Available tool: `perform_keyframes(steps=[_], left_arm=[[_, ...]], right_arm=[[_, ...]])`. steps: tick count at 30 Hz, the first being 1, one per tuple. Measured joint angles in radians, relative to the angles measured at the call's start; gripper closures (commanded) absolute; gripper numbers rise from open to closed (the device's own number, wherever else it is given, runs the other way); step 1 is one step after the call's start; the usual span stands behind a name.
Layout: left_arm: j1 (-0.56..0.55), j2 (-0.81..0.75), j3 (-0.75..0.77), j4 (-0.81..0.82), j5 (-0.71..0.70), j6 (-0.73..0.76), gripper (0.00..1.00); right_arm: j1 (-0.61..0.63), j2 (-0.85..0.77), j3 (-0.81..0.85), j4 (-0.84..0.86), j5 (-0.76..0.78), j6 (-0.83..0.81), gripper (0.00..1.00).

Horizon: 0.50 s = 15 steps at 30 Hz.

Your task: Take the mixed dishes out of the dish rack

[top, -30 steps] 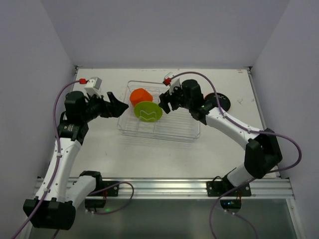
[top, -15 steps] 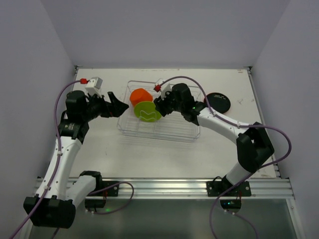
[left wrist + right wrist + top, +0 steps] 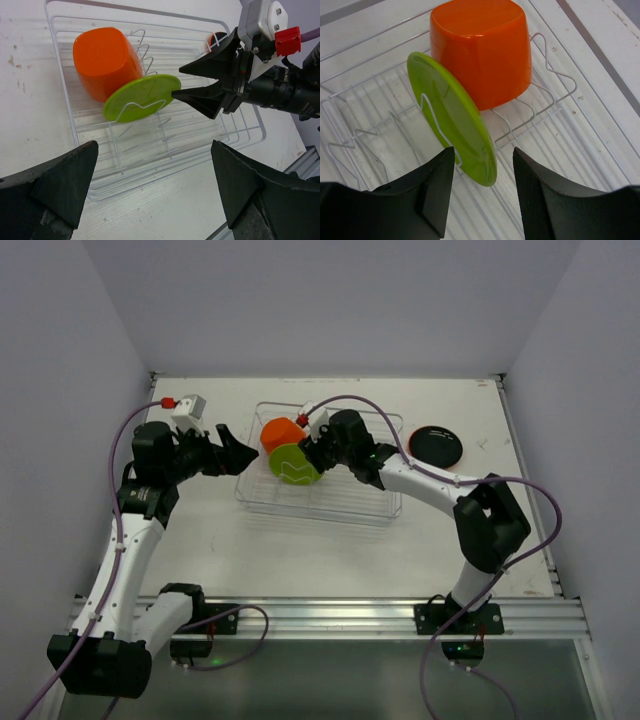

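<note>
Both sets spread: right jaws straddle the rim of the lime-green plate (image 3: 460, 125), left jaws well apart.

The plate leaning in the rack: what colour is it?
The plate is lime green, clearest in the right wrist view.

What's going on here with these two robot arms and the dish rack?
The right hand is reaching into the dish rack, its jaws open on either side of the edge of the lime-green plate, not yet gripping it. That plate stands in the wire dividers next to an orange cup. The left hand hovers open by the rack's left end, holding nothing. A black plate lies on the table to the right of the rack.
</note>
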Motion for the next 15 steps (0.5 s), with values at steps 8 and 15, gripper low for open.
perform_keyframes(steps=[8, 15], left_arm=[[0.0, 0.0, 0.0, 0.0, -0.002, 0.0, 0.0], [0.0, 0.002, 0.0, 0.0, -0.003, 0.0, 0.0]], right_arm=[[0.0, 0.028, 0.032, 0.0, 0.025, -0.003, 0.56], [0.0, 0.037, 0.039, 0.0, 0.025, -0.003, 0.63]])
